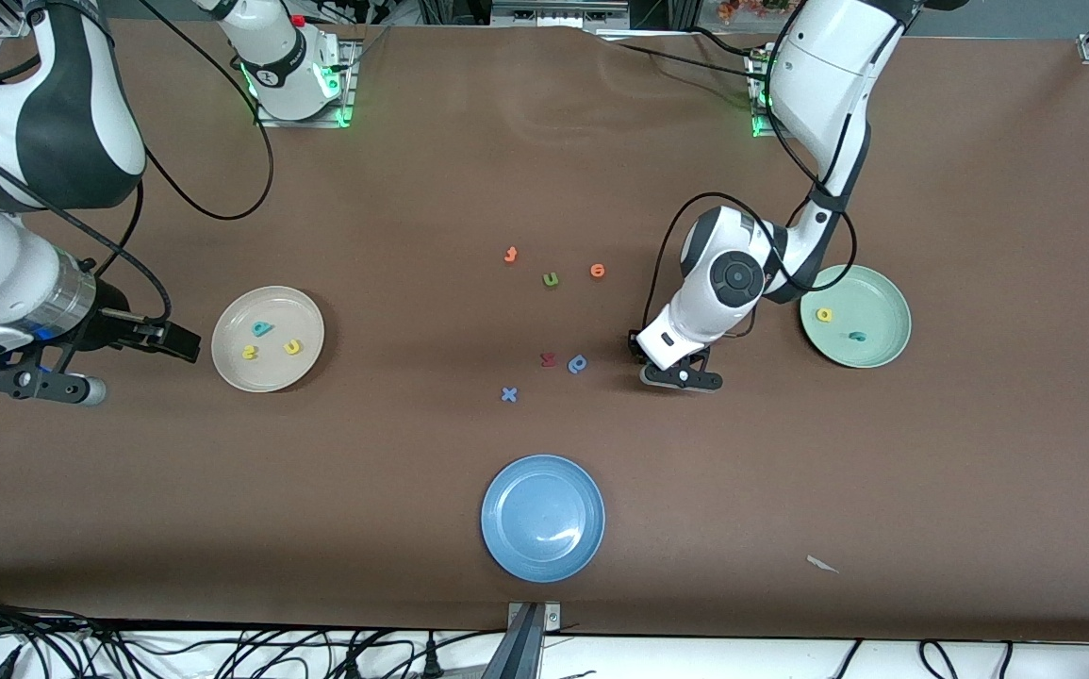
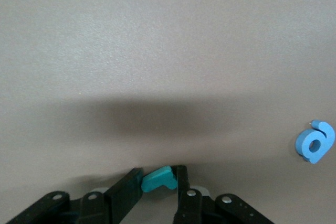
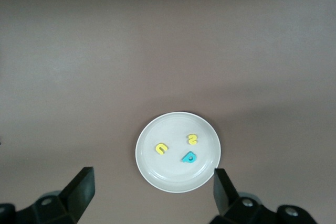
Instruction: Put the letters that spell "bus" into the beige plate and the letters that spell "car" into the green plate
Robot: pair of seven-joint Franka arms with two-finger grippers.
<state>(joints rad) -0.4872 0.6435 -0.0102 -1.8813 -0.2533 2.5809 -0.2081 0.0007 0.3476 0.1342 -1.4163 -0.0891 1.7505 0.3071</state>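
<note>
Round blue plate (image 1: 542, 518) near worktop's front edge. Left gripper (image 2: 157, 184) pinches tiny teal foam letter (image 2: 159, 178); right gripper (image 3: 152, 187) spread wide, waiting beside beige plate (image 1: 267, 339).

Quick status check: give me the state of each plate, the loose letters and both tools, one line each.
beige plate: holds teal b, yellow s, yellow u.
green plate: holds yellow a and a teal letter.
blue plate: nothing in it.
teal letter: pinched in left tool.
left tool: shut on teal letter, low over the table.
right tool: open, waiting beside beige plate.
six other letters: loose mid-table.
</note>
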